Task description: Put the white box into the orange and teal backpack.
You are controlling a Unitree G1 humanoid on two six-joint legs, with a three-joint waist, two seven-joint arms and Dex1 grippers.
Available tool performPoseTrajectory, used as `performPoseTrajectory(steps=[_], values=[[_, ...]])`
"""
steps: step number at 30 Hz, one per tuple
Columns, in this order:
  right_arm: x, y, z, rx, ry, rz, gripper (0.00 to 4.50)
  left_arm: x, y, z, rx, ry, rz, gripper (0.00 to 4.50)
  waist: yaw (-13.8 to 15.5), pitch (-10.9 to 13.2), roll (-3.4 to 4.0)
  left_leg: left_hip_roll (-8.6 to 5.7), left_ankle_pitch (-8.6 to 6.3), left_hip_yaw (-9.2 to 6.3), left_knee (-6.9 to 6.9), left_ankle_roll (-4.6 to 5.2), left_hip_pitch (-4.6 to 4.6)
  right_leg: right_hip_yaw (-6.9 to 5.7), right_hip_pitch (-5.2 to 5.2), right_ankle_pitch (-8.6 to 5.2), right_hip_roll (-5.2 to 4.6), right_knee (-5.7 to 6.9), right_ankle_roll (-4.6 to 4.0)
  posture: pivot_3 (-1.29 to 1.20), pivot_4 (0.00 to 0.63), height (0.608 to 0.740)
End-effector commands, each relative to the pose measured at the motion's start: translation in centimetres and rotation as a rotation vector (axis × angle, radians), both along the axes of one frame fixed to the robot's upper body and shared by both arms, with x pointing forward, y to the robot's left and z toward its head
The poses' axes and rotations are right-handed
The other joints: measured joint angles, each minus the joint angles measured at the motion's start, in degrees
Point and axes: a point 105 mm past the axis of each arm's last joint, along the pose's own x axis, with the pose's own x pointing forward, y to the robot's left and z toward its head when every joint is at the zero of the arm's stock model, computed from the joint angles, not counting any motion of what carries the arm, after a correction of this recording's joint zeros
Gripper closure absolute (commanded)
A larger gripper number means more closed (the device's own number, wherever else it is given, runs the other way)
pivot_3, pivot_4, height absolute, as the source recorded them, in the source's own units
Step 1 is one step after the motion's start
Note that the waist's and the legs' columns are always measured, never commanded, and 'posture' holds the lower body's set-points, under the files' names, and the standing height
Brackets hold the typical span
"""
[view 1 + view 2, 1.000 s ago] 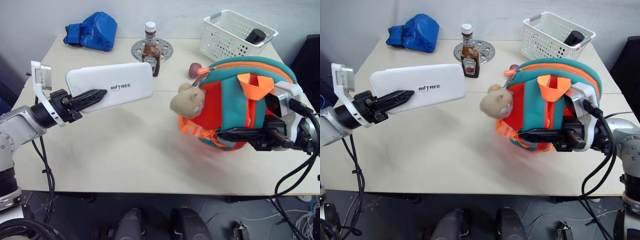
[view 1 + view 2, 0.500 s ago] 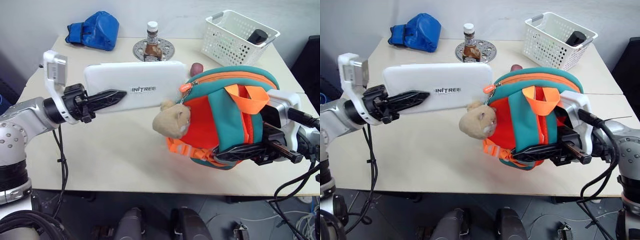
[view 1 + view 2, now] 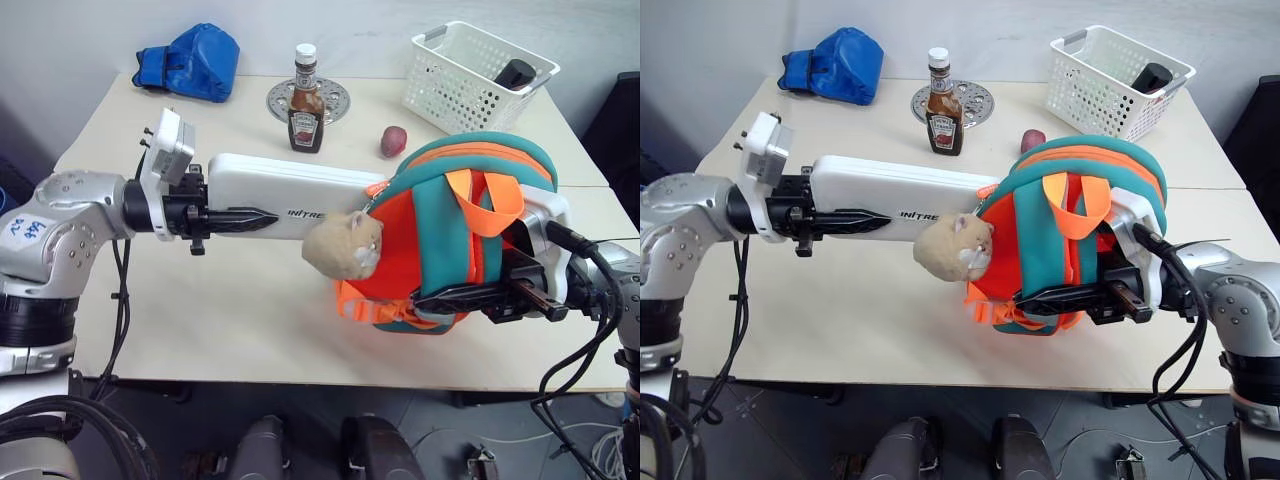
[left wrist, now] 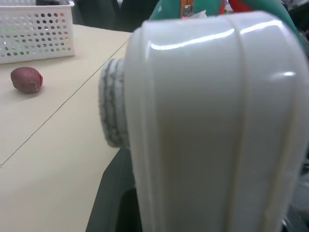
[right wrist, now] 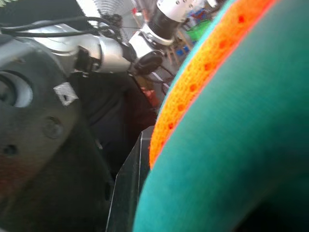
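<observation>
progress: white box (image 3: 270,185) end at backpack (image 3: 440,230) opening, not inside | left gripper (image 3: 255,217) clamped on box | right gripper (image 3: 450,296) pinching backpack | left: push in

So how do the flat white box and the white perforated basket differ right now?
The flat white box is a closed, smooth case held off the table in the left gripper, its far end at the orange and teal backpack. The white perforated basket is open-topped, full of holes, and rests on the table's far corner, with a dark object inside. Both are white.
</observation>
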Motion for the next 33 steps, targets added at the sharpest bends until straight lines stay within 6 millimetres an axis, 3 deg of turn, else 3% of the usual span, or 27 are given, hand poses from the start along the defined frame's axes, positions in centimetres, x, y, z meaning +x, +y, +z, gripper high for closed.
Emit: performPoseTrajectory(steps=[1,11,16,21,28,33], values=[[0.3,0.0,0.1,0.003,-0.031,-0.011,4.50,-0.4,1.0,0.9,0.079,-0.042,-0.034,3.18,-0.3,0.0,0.00,0.00,0.00,0.03,-0.01,0.00,0.00,0.02,-0.02,0.00,0.00,0.01,0.00,0.00,0.150,0.740],[0.3,0.0,-0.2,0.004,-0.036,-0.025,4.50,-0.6,1.4,0.6,0.227,-0.063,-0.102,3.18,-0.1,0.0,-0.01,0.00,-0.01,0.09,0.02,0.06,-0.03,0.06,-0.11,0.00,-0.02,0.10,0.00,0.00,0.150,0.740],[0.3,0.2,-0.1,0.006,-0.039,-0.024,4.50,1.1,-0.3,1.0,0.179,-0.121,-0.063,3.18,0.0,0.0,-0.02,0.01,0.01,0.07,0.07,0.10,-0.03,0.05,-0.10,0.00,-0.02,0.16,0.00,0.00,0.150,0.740],[-0.3,0.1,-0.4,-0.010,-0.027,0.003,4.50,1.8,-0.3,1.9,0.116,-0.147,-0.032,3.18,0.0,0.0,-0.02,0.00,0.01,0.06,0.13,0.11,-0.04,0.04,-0.10,0.01,-0.02,0.21,0.02,0.00,0.150,0.740],[-0.7,0.3,-1.1,-0.029,-0.025,0.018,4.50,1.0,-0.1,4.7,-0.024,-0.129,-0.062,3.18,-0.1,0.0,-0.04,0.02,0.01,0.04,0.22,0.11,-0.08,0.02,-0.11,0.01,-0.02,0.25,0.02,0.00,0.150,0.740],[-0.5,0.4,-1.2,-0.032,-0.025,0.018,4.50,0.0,-0.8,4.9,-0.051,-0.090,-0.127,3.18,-0.2,0.0,-0.04,0.03,0.02,0.04,0.22,0.08,-0.06,0.02,-0.12,0.01,-0.01,0.31,0.02,0.00,0.150,0.740]])
